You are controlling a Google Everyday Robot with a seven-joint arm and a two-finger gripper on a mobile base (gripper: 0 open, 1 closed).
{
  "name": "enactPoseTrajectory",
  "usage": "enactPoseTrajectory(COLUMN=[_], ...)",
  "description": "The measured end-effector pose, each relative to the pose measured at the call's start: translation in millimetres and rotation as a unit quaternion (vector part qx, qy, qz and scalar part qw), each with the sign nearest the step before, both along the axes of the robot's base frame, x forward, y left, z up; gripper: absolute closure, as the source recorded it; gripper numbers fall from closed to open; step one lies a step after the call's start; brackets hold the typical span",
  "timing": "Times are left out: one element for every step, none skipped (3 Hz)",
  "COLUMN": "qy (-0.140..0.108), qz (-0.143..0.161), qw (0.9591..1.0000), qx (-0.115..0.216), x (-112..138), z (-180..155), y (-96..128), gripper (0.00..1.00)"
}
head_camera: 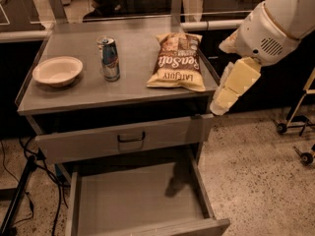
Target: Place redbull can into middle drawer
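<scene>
The redbull can (110,58) stands upright on the grey counter top (88,95), between a bowl and a chip bag. The middle drawer (138,200) is pulled open below, with a bare flat floor. The drawer above it (120,139) is shut, with a bar handle. My gripper (220,107) hangs off the counter's right edge, to the right of the chip bag, far right of the can.
A white bowl (57,71) sits at the counter's left. A sea-salt chip bag (178,61) lies at the right. Cables (22,191) run along the floor on the left. Wheeled stand legs (295,127) are at far right.
</scene>
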State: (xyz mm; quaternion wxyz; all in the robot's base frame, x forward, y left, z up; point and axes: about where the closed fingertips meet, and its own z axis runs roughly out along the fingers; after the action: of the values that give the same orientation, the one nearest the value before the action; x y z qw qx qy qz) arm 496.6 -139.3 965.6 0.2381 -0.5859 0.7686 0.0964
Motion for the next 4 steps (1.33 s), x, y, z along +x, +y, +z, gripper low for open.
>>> enactPoseTrajectory(qy=[-0.009, -0.032, -0.032, -0.024], qz=[0.0, 0.009, 0.009, 0.005], qw=[0.9993, 0.9973, 0.9973, 0.9954], qx=[0.036, 0.065, 0.065, 0.092], x=[13, 56, 56, 58], z=[-1, 3, 2, -2], y=[24, 73, 73, 86], gripper=[0.0, 0.0, 0.0, 0.0])
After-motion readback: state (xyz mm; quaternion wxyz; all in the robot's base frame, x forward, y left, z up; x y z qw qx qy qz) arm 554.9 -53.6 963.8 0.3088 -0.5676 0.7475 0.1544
